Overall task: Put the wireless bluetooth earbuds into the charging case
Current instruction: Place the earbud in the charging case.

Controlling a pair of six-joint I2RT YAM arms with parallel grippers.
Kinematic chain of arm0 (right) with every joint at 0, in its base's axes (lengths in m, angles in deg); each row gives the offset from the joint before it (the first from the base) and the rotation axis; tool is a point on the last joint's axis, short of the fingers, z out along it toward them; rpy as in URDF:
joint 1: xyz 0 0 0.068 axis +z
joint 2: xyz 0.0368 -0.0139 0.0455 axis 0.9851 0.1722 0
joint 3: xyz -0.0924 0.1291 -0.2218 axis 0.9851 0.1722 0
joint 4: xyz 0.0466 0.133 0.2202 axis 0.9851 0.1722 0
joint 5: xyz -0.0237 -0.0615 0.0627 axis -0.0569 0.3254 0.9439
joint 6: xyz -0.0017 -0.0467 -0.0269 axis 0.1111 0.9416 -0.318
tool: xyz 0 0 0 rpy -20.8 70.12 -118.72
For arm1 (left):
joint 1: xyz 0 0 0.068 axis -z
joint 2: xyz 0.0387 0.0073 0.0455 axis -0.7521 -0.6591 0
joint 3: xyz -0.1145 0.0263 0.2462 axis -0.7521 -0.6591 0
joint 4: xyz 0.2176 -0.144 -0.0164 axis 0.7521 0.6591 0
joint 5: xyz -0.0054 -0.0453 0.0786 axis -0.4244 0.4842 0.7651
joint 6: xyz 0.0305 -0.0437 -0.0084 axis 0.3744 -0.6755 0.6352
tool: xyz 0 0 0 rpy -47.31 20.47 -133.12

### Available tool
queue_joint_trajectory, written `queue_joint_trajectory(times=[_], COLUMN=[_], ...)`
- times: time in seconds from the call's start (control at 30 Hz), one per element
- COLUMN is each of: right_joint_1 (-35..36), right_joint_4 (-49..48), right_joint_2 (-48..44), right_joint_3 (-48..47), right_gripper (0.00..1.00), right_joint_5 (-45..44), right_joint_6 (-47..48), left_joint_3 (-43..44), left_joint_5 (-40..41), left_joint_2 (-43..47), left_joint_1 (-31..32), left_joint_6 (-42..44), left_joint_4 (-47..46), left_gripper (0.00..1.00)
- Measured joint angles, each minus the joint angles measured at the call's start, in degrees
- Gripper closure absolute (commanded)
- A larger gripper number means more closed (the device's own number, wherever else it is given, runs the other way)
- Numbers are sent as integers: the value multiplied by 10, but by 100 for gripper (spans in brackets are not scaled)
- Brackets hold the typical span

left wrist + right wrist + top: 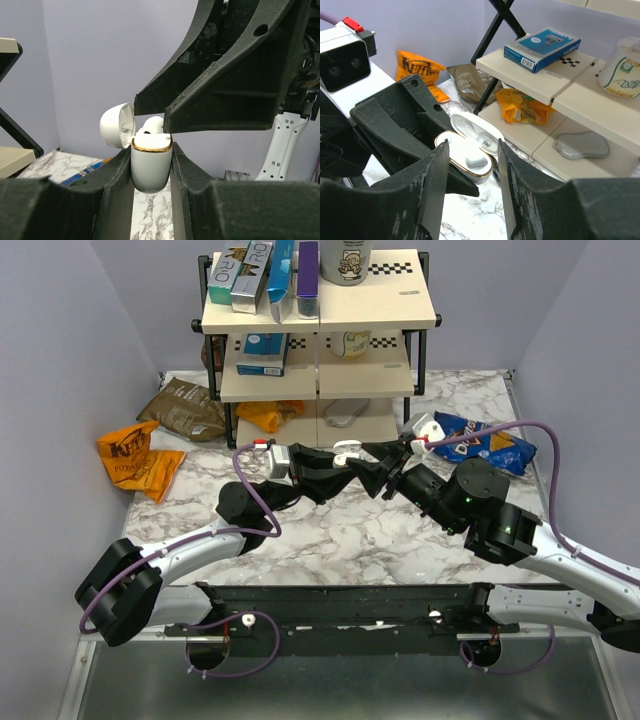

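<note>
Your right tool (472,145), fingers apart over the case (150,172) clamped in your left tool (150,152), may flick out the proud earbud (154,124) on lifting.

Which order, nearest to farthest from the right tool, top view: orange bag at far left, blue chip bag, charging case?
1. charging case, mid-table, just left of the right tool.
2. blue chip bag, back right.
3. orange bag, far left edge.

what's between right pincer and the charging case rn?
One white earbud, seated in the open charging case right below the right pincer tips; nothing else. Left wrist view shows it best.
</note>
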State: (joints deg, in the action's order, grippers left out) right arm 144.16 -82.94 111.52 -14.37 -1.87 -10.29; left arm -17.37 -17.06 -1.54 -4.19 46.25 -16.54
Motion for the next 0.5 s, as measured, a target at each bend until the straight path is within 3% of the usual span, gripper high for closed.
queue_joint_trajectory(times=[0.23,0.5], right_joint_1=[0,0], right_joint_4=[0,-18], right_joint_2=[-24,-156], right_joint_3=[0,43], right_gripper=[41,41], right_joint_5=[-35,-152], right_joint_6=[-24,-36], left_joint_3=[-1,-41], left_joint_5=[3,16], left_joint_2=[0,34], left_joint_1=[0,0], left_joint_6=[2,12], left_joint_4=[-1,-1], left_gripper=[100,100])
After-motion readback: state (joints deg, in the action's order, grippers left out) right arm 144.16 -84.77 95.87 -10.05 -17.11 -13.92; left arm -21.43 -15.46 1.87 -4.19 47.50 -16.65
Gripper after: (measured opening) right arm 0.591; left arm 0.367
